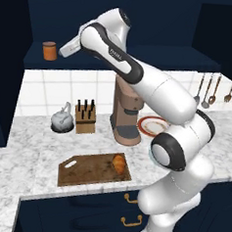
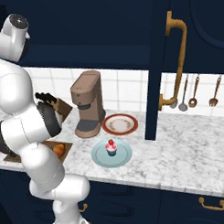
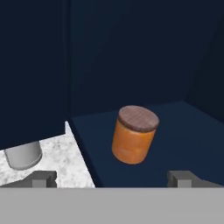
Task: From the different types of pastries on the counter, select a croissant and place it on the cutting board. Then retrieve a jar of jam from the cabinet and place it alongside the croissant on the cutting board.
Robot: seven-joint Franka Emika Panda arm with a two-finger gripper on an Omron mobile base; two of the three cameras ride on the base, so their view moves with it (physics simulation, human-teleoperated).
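Note:
The jar of jam, orange-brown with a darker lid, stands upright on the navy shelf of the cabinet. My gripper is open and level with the jar, a short way off, with nothing between its fingertips. From the left base view, the gripper hangs just right of the jar. The croissant lies on the right end of the dark cutting board on the counter. A pink cupcake sits on a pale blue plate.
Along the counter's back stand a kettle, a knife block and a brown coffee machine, with a red-rimmed plate beside it. Utensils hang on the tiled wall at right. A tall navy cabinet side rises right of the plates.

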